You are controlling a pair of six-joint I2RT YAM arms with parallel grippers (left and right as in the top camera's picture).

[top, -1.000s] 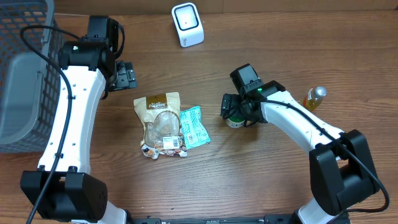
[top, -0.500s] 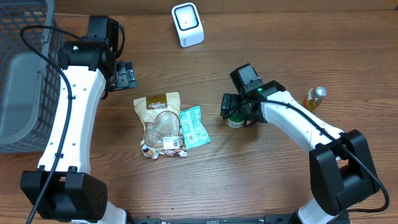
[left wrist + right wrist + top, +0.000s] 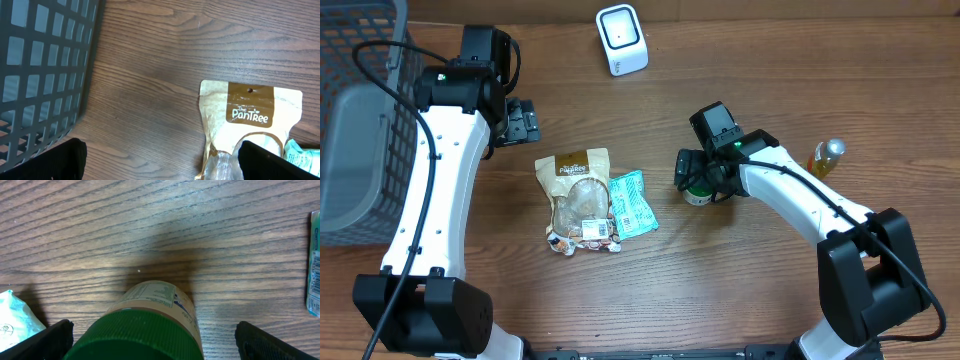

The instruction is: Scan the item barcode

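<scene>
The table is grained wood; the lid ribbed plastic.

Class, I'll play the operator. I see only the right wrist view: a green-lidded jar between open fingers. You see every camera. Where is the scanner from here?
Observer: The white scanner stands at the far edge of the table, beyond the right hand and toward the left arm's side.
Operator: Is anything else near the jar on my outer side?
Observer: A yellow bottle sits further out past the right arm, apart from the jar.
Operator: And the left hand?
Observer: It hangs open and empty between the grey basket and the PanTree pouch.
</scene>
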